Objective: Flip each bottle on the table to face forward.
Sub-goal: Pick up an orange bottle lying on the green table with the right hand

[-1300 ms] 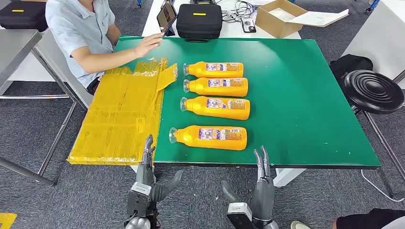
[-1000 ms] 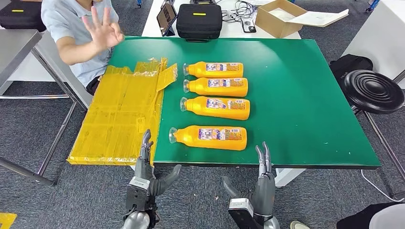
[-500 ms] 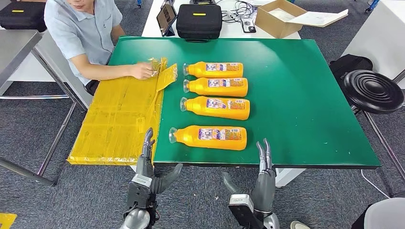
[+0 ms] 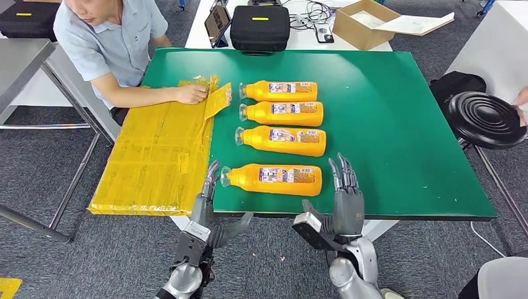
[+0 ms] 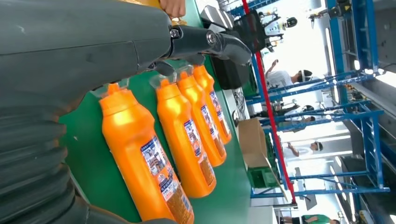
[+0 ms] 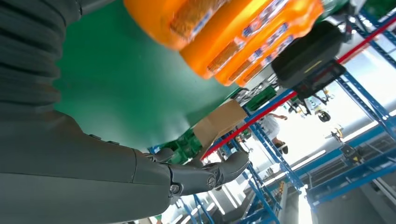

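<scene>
Left hand (image 4: 208, 208): empty, fingers extended and apart, thumb splayed; moved a little closer, fingertips now at the cap end of the nearest bottle (image 4: 274, 179), not touching it.

Right hand (image 4: 344, 205): empty, fingers straight and slightly spread; likewise advanced, tips just beside the same bottle's base end, apart from it.

Reading: both hands have closed in to bracket this bottle, so the approach for the first flip looks under way; no bottle is gripped yet.

Bottles: four orange, lying on their sides in a column on the green table (image 4: 398, 124), caps to the robot's left, labels up. The far three (image 4: 283, 114) are untouched.

Adjacent: a person's hand (image 4: 192, 94) rests on yellow sheeting (image 4: 155, 156) on the table's left end.
</scene>
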